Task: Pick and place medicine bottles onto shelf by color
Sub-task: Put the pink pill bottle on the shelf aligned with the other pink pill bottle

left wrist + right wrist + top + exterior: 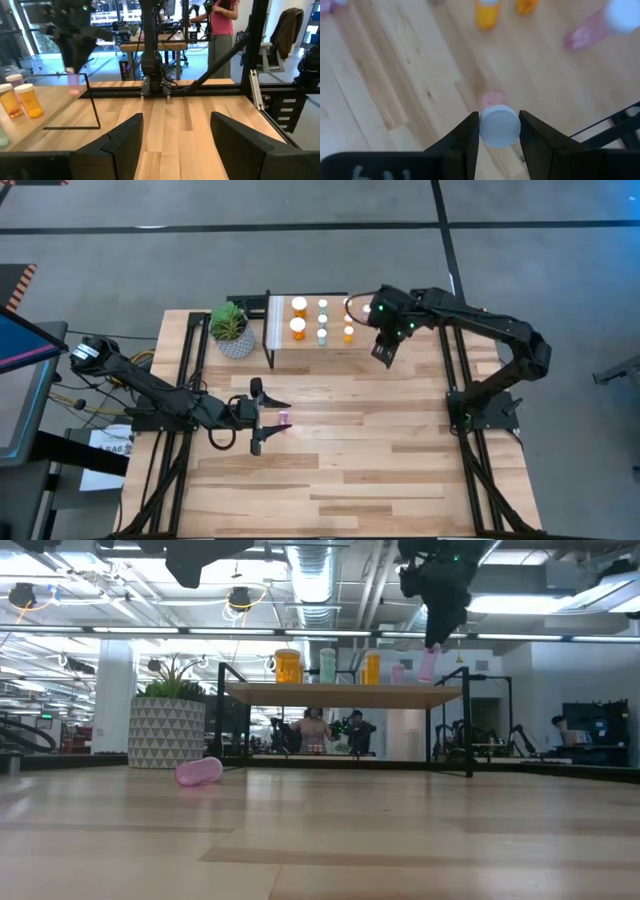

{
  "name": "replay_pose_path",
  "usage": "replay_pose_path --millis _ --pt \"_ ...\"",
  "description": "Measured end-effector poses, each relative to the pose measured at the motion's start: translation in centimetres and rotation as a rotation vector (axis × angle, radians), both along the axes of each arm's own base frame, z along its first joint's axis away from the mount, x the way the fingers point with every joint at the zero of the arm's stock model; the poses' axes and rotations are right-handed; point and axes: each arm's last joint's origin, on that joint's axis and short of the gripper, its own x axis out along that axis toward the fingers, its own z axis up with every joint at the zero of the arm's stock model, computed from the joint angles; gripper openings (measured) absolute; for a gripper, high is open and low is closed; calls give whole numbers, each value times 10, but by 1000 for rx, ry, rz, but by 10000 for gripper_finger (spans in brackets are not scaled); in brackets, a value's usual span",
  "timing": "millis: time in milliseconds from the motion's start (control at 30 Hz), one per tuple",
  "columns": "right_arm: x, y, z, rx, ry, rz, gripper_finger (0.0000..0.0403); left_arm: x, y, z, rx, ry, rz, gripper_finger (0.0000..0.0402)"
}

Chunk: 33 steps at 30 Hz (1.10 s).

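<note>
Nearest the low camera, left of centre in its frame, a small pink plastic pill bottle (198, 772) lies on its side on the big light-wood tabletop (320, 840), just right of a white patterned pot holding a green plant (166, 730). From above, that bottle (284, 418) sits between the fingers of the left gripper (268, 418), whose jaws stand wide and hold nothing.

Further right, in the upper middle of the overhead frame, the low light-wood shelf on thin black legs (310, 352) already carries orange bottles (298, 328) and teal-green bottles (322, 335) with white caps. Over its right end hangs the right gripper (385, 356), fingers narrowed onto a second pink bottle (429, 662); its wrist view shows the round white cap (499, 126) pinched between them, above the shelf board and not yet set down.

These bottles look light, rigid and smooth, so likely to slip or roll. My judgement is that the lying one is best taken across its body near the middle.
</note>
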Motion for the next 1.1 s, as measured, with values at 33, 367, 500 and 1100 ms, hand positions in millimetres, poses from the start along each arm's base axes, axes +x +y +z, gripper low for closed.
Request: replay_pose_path --millis 33,367,500,1100 --pt "1 -2 4 -7 -12 -2 143 0 0 0 0 0 0 222" --pt "32 -20 25 -47 -69 13 148 1 2 -1 6 7 -7 222" --pt "48 -30 14 -15 40 24 148 1 1 -1 3 10 -9 222" --pt "53 -66 27 -30 120 -37 147 1 2 -4 5 42 -9 222"
